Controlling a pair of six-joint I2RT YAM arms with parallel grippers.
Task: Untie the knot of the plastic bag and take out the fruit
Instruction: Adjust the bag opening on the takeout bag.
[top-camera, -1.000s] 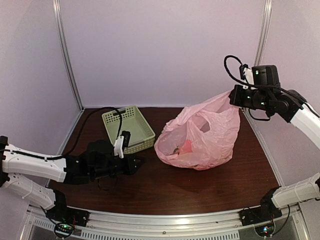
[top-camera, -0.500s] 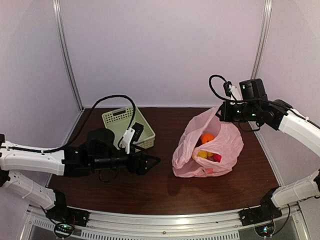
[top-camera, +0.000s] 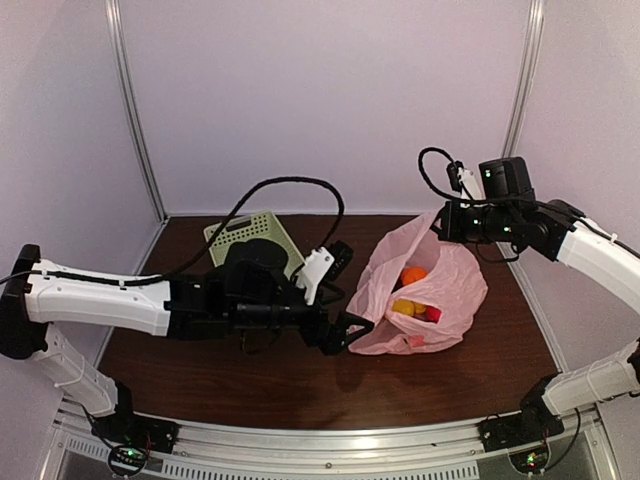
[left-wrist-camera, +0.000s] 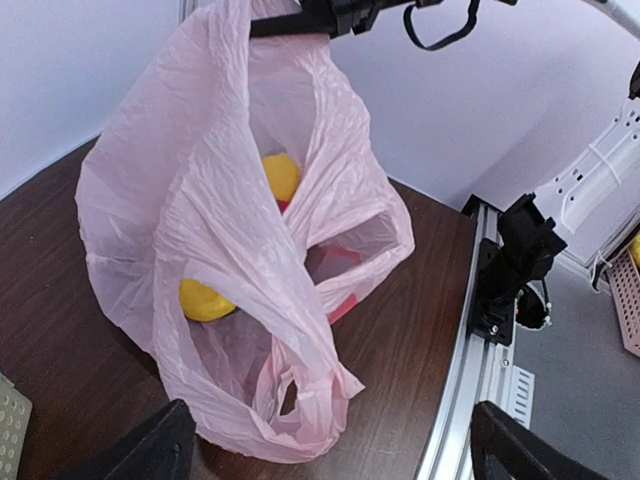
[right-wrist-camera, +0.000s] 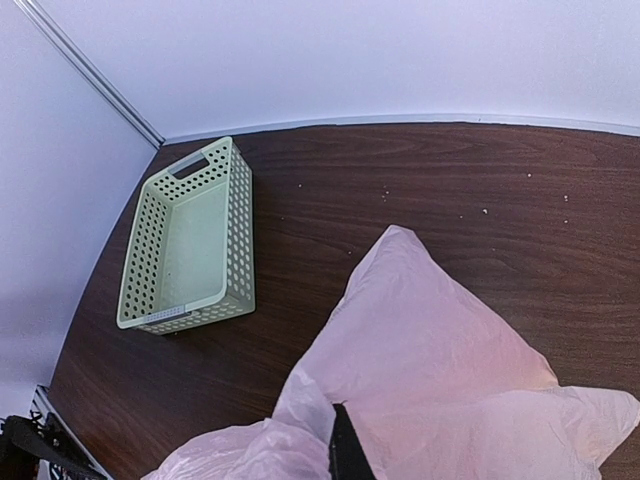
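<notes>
Bag (top-camera: 420, 290) sits on desk (top-camera: 440, 385), right of centre. Its bottom is on the wood and its top is pulled up toward the far right. R jaws are pressed together on a fold of the bag's top edge, pinching it and holding it up. In R wrist view pink film bunches round the dark fingertip (right-wrist-camera: 345, 452).

Bag mouth gapes upward, so fruit (top-camera: 415, 298) shows inside from top view:
- orange one (top-camera: 413, 275) is farthest back
- yellow one (top-camera: 404, 307) is nearer
- red one (top-camera: 433, 314) is just right of the yellow, prob. touching it

L wrist view shows, thru the film, a yellow piece low on the left and a yellow-orange piece higher up. Sth red-pink lies low in the middle; can't tell what. A loose handle strap (left-wrist-camera: 262, 398) hangs at the bag's near low edge.

L arm (top-camera: 100, 300) reaches across the near desk from the left. L jaws are spread wide w/ nothing between them, tips at the bag's near-left lower edge. Can't tell if they touch the film. In L wrist view both fingertips sit at the bottom corners, bag straight ahead.

Basket (right-wrist-camera: 241, 235) stands upright at far left of desk, well apart from bag. In top view L arm and a black cable (top-camera: 270, 190) cover most of it.
</notes>
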